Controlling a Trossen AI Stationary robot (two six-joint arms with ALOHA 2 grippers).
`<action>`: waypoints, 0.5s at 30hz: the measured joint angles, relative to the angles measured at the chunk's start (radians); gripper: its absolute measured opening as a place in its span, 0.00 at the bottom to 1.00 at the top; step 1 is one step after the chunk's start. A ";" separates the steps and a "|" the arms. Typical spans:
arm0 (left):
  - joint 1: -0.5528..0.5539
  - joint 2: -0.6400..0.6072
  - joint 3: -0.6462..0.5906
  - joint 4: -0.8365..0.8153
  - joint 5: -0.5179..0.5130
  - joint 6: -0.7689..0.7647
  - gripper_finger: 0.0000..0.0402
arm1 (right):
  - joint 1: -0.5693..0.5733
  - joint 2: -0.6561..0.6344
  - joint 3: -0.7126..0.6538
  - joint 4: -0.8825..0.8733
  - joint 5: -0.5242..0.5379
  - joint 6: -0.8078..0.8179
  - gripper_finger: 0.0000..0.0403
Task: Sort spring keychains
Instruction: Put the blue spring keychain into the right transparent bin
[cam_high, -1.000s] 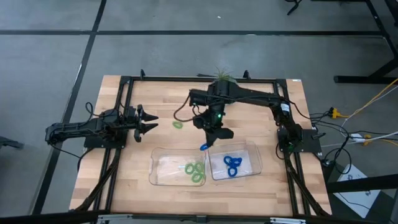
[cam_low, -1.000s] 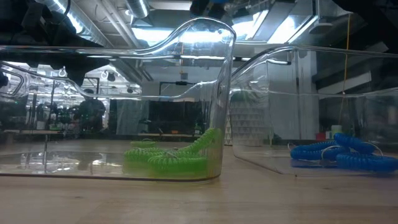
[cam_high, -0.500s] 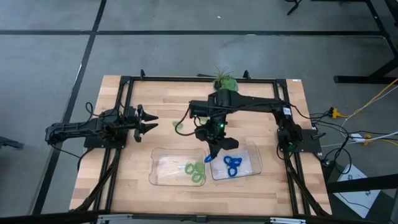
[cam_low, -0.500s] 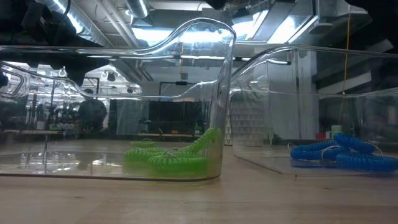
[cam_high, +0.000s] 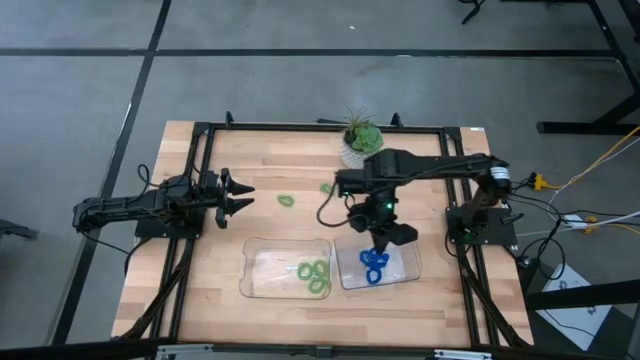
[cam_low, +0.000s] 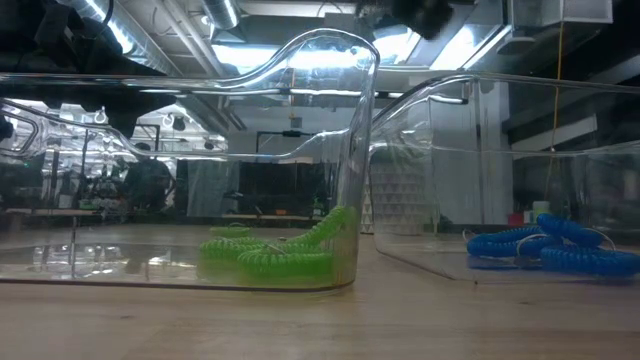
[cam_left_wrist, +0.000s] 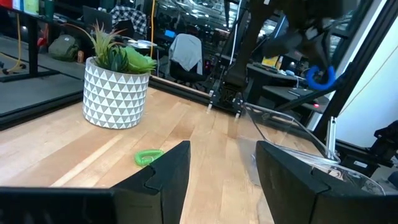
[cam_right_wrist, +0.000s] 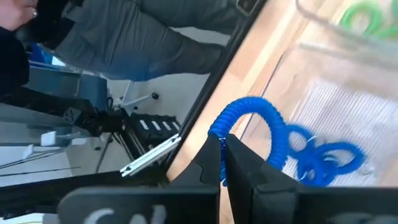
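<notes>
right gripper (cam_high: 381, 238) hung over the right clear tray (cam_high: 408, 262), jaws pinched on a blue spring keychain (cam_right_wrist: 252, 134), more blue coils (cam_high: 374, 267) below, left gripper (cam_high: 243, 194) parked open at left edge

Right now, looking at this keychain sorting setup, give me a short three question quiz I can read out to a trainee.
1. True or false: the right gripper is shut on a blue keychain.
2. The right gripper hangs over which clear tray? A: the tray with green keychains. B: the tray with blue keychains.
3. How many green keychains lie loose on the table, outside both trays?

Key:
1. True.
2. B.
3. Two: one in front of the left gripper, which waits open at the table's left side, and one near the potted plant.
</notes>
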 joint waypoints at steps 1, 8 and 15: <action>0.000 0.000 0.000 0.000 0.000 0.000 0.44 | 0.000 -0.021 -0.047 0.018 0.000 0.001 0.02; 0.000 0.000 0.000 0.000 0.000 0.000 0.44 | 0.000 -0.153 -0.323 0.090 -0.004 0.035 0.02; 0.000 0.000 0.000 0.000 0.000 0.000 0.44 | 0.000 -0.265 -0.527 0.169 -0.012 0.090 0.03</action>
